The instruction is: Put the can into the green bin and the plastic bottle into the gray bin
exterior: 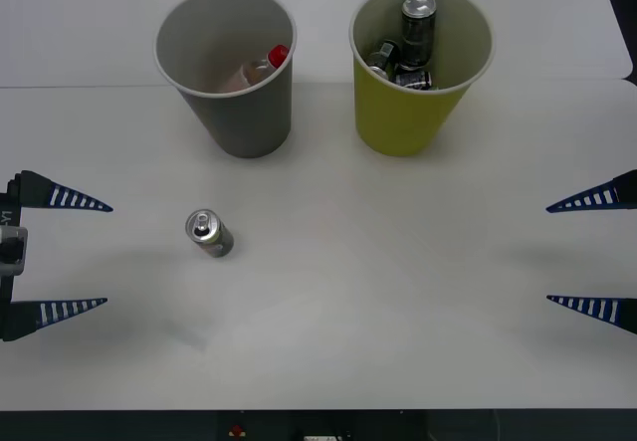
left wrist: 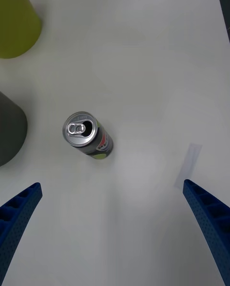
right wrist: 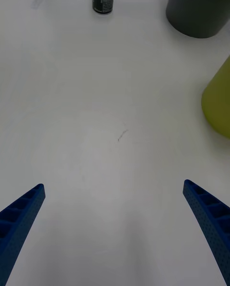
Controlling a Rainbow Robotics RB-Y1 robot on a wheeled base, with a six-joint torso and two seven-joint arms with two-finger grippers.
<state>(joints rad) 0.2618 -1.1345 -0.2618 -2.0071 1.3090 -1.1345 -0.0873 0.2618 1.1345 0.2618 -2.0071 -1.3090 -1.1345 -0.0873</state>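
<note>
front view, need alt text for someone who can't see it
A small metal can stands alone on a white table, nearer the open left gripper than the open right gripper. Behind, a gray bin holds a red-capped plastic bottle; a yellow-green bin holds cans.

You are looking at a bare test bench, most likely a robotics lab: a plain white table (exterior: 328, 292) made of joined panels (the seam runs behind the bins), with nothing homely on it, just a gray bin (exterior: 239, 112) and a green bin (exterior: 403, 112) staged side by side.
</note>
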